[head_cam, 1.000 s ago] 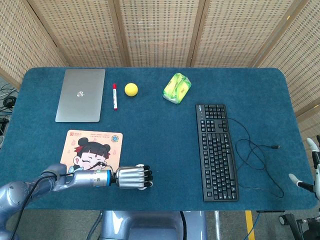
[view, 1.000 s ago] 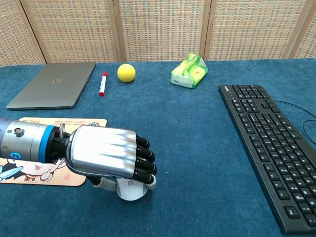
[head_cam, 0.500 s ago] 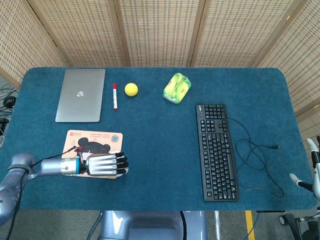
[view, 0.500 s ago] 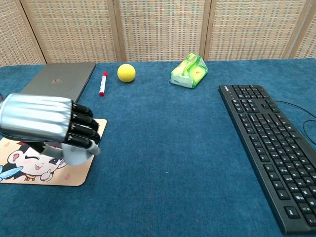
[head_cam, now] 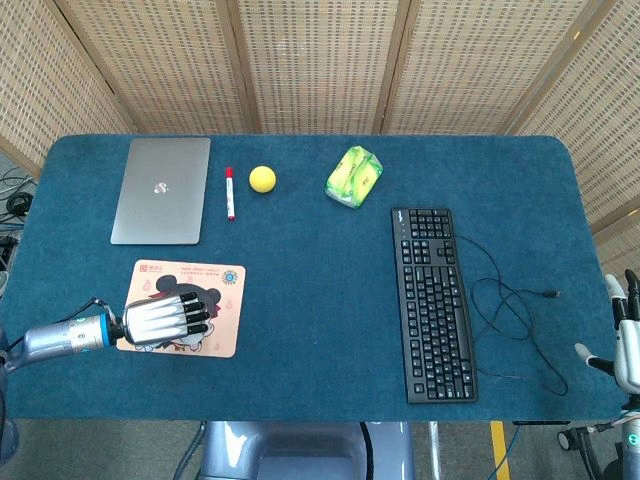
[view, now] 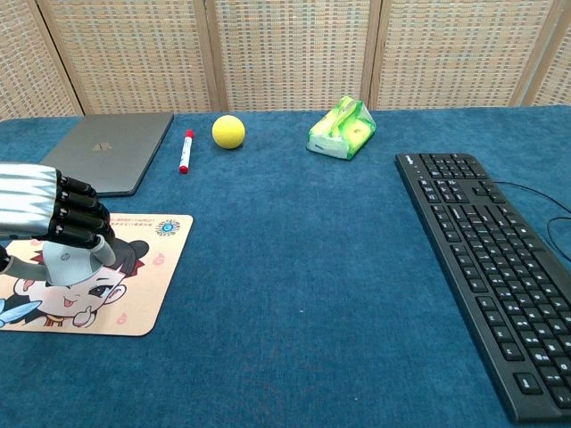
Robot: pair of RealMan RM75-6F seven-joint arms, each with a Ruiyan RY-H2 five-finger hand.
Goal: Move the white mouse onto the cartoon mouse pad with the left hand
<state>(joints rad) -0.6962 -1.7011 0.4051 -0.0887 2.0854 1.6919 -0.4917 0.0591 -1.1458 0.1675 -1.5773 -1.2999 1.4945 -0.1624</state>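
Note:
My left hand (head_cam: 163,319) lies over the cartoon mouse pad (head_cam: 222,300), fingers curled down over the white mouse. In the chest view the same left hand (view: 45,207) grips the white mouse (view: 70,265), whose front shows below the black fingertips, above the mouse pad (view: 134,294). From the head view the mouse is hidden under the hand. Whether the mouse touches the pad cannot be told. My right hand (head_cam: 627,335) shows at the far right edge, off the table, fingers apart and holding nothing.
A grey laptop (head_cam: 162,190), a red marker (head_cam: 230,193) and a yellow ball (head_cam: 262,178) lie at the back left. A green tissue pack (head_cam: 354,175) sits mid-back. A black keyboard (head_cam: 432,301) with its loose cable (head_cam: 515,320) fills the right side.
My left hand has carried the mouse leftward from the bare cloth near the front edge onto the area of the cartoon pad. The right hand has barely moved.

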